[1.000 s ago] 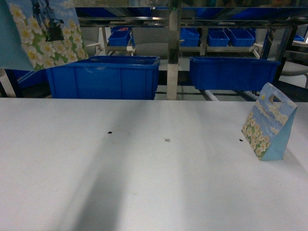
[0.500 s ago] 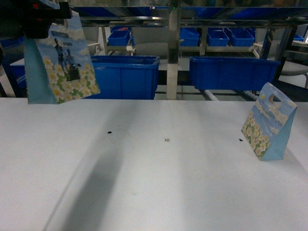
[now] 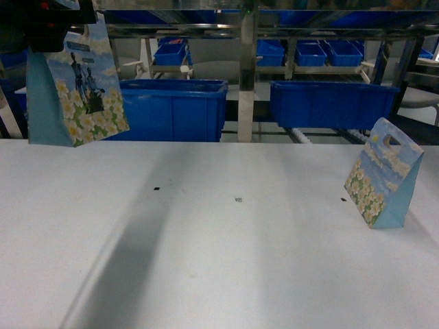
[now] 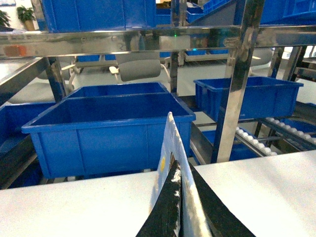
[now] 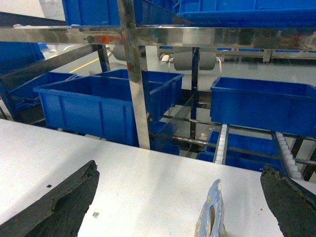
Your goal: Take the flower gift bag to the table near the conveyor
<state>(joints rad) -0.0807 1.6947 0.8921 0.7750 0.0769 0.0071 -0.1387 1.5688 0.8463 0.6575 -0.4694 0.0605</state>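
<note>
The left pincer (image 4: 180, 205) is clamped on the top edge of a flower gift bag (image 3: 75, 92), which hangs above the far left of the white surface (image 3: 219, 260). The right pincer (image 5: 180, 197) gapes wide, holding nothing, over a second bag (image 3: 384, 175) standing upright.

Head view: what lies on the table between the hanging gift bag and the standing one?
Bare white table with tiny dark specks, between hanging bag and standing bag.

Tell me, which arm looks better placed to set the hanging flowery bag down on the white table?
The left. Its gripper already holds the flower gift bag by the top, hanging above the table. The right gripper is open and empty, beside the other bag already standing there.
</note>
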